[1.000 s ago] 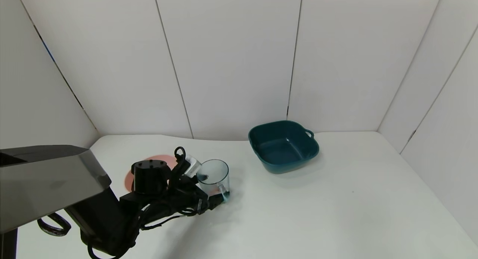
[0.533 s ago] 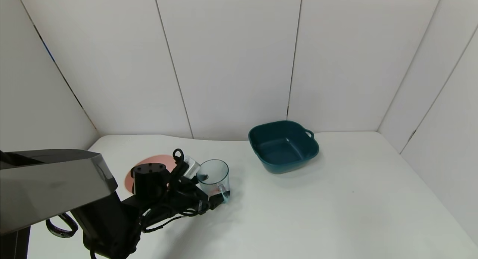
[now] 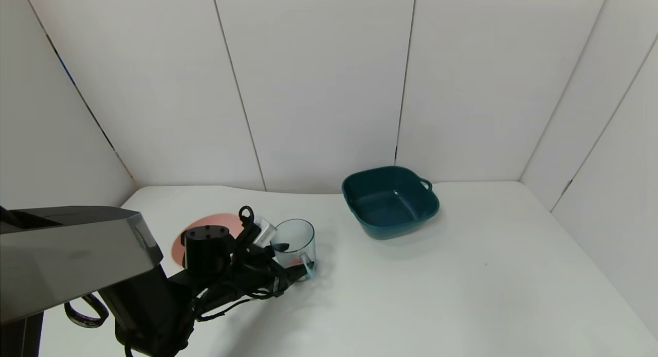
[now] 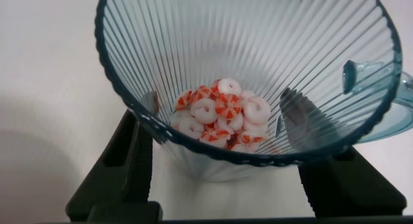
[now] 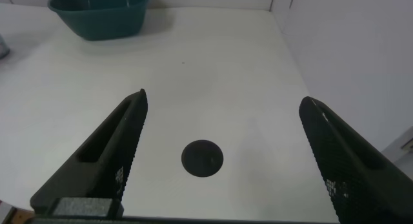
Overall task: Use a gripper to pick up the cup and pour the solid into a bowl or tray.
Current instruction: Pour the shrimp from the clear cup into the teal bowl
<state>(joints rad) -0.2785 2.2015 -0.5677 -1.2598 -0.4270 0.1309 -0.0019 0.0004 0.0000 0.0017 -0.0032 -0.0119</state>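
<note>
The clear blue-green ribbed cup stands on the white table at the left. It fills the left wrist view, with red-orange and white round pieces heaped in its bottom. My left gripper has a black finger on each side of the cup's lower part and is closed against it. The dark teal square dish sits empty at the back, to the right of the cup and apart from it. It also shows in the right wrist view. My right gripper is open and empty above the bare table, outside the head view.
A round pink plate lies behind my left arm, mostly hidden. A black round hole is in the table under the right gripper. White walls close in the table at the back and on both sides.
My left gripper has closed and the fingers have settled against the cup. The cup has shifted very slightly. The dish has not moved.
</note>
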